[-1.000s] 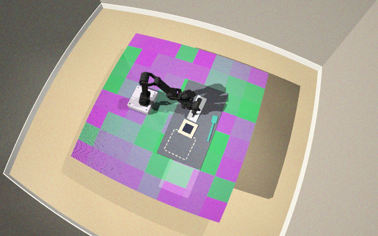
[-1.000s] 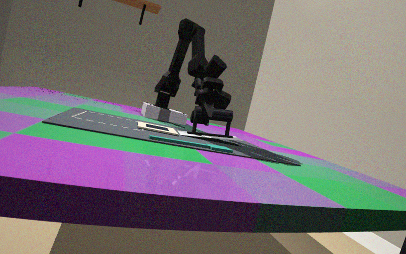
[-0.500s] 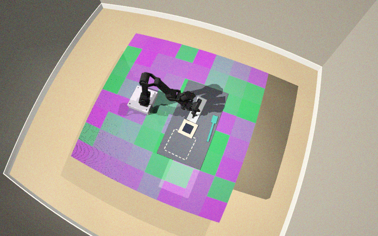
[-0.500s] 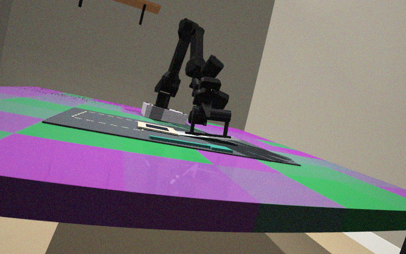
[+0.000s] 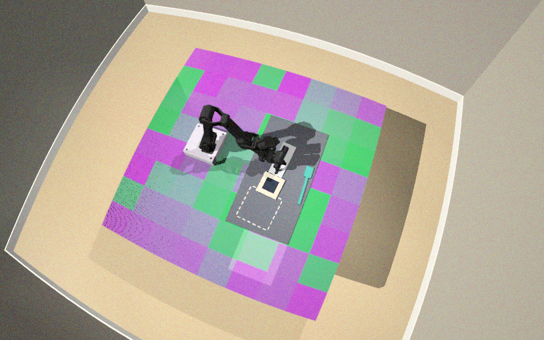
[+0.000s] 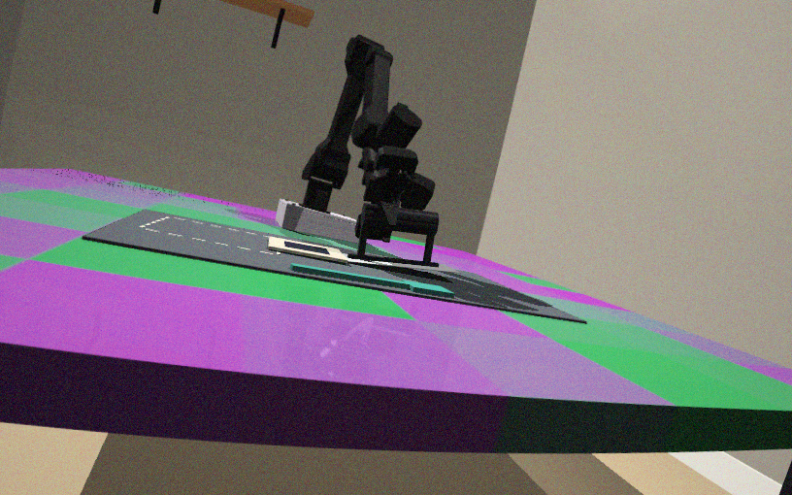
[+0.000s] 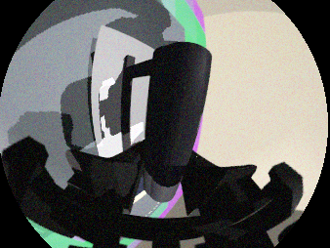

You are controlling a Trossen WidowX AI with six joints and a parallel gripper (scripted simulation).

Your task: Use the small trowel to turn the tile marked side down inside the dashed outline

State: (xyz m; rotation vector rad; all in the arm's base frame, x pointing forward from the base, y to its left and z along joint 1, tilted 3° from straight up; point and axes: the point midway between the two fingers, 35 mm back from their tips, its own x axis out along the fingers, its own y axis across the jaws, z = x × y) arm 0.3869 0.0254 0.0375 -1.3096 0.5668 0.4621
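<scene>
Gripping the trowel (image 5: 288,149) (image 6: 421,221) (image 7: 178,107) by its thick black handle, the fingers (image 6: 388,216) are partly closed, with the handle between them. The arm (image 5: 241,134) (image 6: 345,111) rises from its pale base (image 5: 188,150) (image 6: 282,214), which stands toward the counter's left edge in the top view. Its elbow is bent high, and the forearm comes down across to the mat, bringing the fingers low above it.

The handle lies nearly level; two short posts join it to a black bar along the pale blade. The blade's long axis runs roughly with the mat's long sides, and its front end points at the tile (image 5: 271,185) (image 6: 306,247), toward the counter's lower edge in the top view. That end is right at the tile's near edge; whether it reaches underneath, I cannot tell.

The tile lies flat on the dark grey mat (image 5: 279,224) (image 6: 128,233) (image 7: 44,68), right of the middle of the counter (image 5: 224,60) (image 6: 175,303) in the top view. Its cream face with the dark square is up. It lies at the middle of one side of the dashed outline (image 5: 251,225) (image 6: 152,222), just outside it. The outline sits at the mat's end nearer the counter's lower edge. A teal spatula-shaped tool (image 5: 303,188) (image 6: 350,275) rests along the mat's side closer to the counter's right edge, apart from the tile.
</scene>
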